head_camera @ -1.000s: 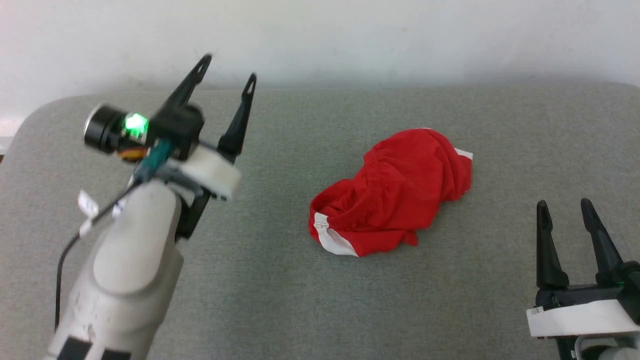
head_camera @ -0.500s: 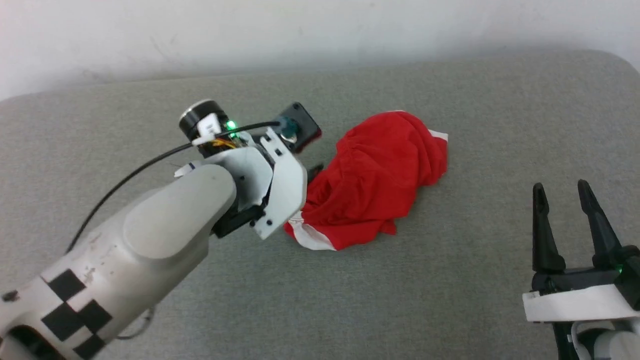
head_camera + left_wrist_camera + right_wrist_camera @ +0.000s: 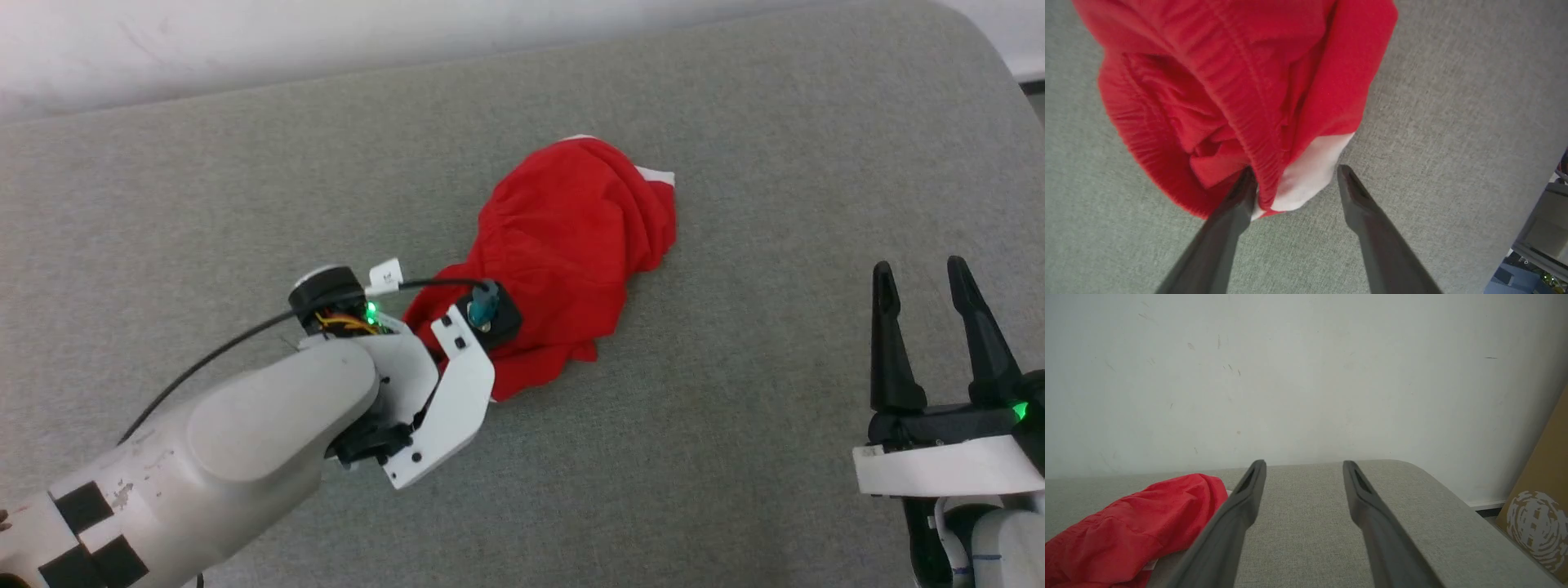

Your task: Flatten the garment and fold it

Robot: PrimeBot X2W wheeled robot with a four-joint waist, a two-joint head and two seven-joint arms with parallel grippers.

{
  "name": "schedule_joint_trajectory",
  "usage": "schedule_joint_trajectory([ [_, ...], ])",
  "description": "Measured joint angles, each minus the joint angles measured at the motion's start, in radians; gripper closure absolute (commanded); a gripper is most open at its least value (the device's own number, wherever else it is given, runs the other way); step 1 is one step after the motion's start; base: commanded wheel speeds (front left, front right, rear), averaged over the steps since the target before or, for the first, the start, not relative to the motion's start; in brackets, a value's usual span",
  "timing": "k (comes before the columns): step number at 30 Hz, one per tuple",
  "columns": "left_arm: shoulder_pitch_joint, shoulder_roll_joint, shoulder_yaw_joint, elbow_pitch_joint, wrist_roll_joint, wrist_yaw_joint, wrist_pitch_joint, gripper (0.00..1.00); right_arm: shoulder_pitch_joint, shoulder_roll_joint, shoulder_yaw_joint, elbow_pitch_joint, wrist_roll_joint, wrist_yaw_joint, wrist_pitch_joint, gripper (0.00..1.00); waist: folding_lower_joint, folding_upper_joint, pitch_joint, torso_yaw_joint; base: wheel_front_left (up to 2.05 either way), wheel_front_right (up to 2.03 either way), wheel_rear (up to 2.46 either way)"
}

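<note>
garment [image 3: 571, 245] crumpled, long axis diagonal, waistband end toward left gripper [image 3: 1296, 179].

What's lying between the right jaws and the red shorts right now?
Nothing: in the head view, only bare grey fabric surface separates the open right jaws from the red shorts. The right wrist view agrees.

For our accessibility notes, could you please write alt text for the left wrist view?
The open left hand straddles the near edge of the crumpled red shorts on a grey fabric surface. One finger touches the gathered waistband, and a white panel lies between the fingers.
</note>
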State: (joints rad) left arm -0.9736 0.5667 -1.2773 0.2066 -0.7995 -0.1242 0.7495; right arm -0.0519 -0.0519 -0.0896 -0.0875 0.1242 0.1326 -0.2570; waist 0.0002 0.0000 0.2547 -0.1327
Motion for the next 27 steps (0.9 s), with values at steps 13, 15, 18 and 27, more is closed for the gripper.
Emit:
schedule_joint_trajectory([
  [13, -0.027, 0.013, -0.003, -0.043, -0.019, 0.000, -0.220, 1.00, -0.004, 0.000, -0.025, 0.000, -0.016, 0.000, 0.000, 0.00, -0.0001, 0.0000, 0.034, 0.034, 0.00, 0.00, 0.00],
  [15, -0.039, 0.023, 0.001, -0.044, -0.067, 0.000, -0.285, 1.00, -0.003, 0.000, -0.027, 0.000, -0.023, 0.000, 0.000, 0.00, -0.0001, 0.0000, 0.027, 0.057, 0.00, 0.00, 0.00],
  [18, -0.040, 0.055, 0.017, -0.013, -0.116, 0.000, -0.365, 1.00, -0.001, 0.000, -0.023, -0.001, -0.028, 0.000, 0.000, 0.00, -0.0002, 0.0000, 0.010, 0.096, 0.00, 0.00, 0.00],
  [27, 0.035, 0.146, 0.098, 0.290, -0.166, 0.022, -0.571, 1.00, 0.000, 0.001, -0.006, -0.001, -0.037, 0.000, 0.000, 0.00, -0.0003, 0.0000, -0.028, 0.176, 0.00, 0.00, 0.00],
])
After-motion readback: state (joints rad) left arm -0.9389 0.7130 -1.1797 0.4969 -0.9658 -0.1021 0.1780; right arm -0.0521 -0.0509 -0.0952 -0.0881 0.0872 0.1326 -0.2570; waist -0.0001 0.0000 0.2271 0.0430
